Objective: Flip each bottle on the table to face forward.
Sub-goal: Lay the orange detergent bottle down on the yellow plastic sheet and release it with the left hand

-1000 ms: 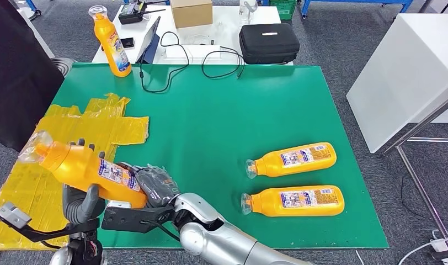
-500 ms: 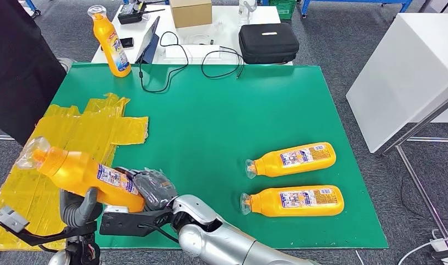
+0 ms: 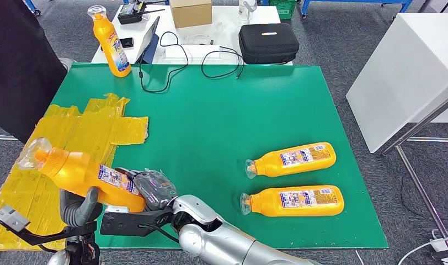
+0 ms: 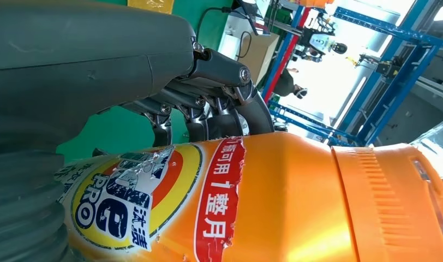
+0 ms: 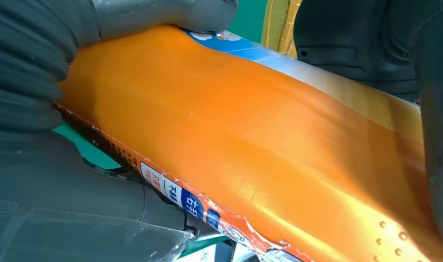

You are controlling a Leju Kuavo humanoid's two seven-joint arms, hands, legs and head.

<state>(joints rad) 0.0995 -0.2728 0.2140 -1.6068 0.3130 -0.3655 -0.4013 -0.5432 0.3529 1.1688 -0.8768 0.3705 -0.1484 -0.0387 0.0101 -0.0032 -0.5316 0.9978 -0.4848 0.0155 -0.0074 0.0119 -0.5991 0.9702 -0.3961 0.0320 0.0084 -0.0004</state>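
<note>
Four orange plastic bottles with clear caps and printed labels: one held bottle tilted above the table's near left corner, one upright bottle at the far left edge, two lying bottles, the farther and the nearer, side by side at the right of the green table mat. One crumpled yellow plastic sheet. One black zipped case. One brown cardboard box. One looped black cable. One white side table.
</note>
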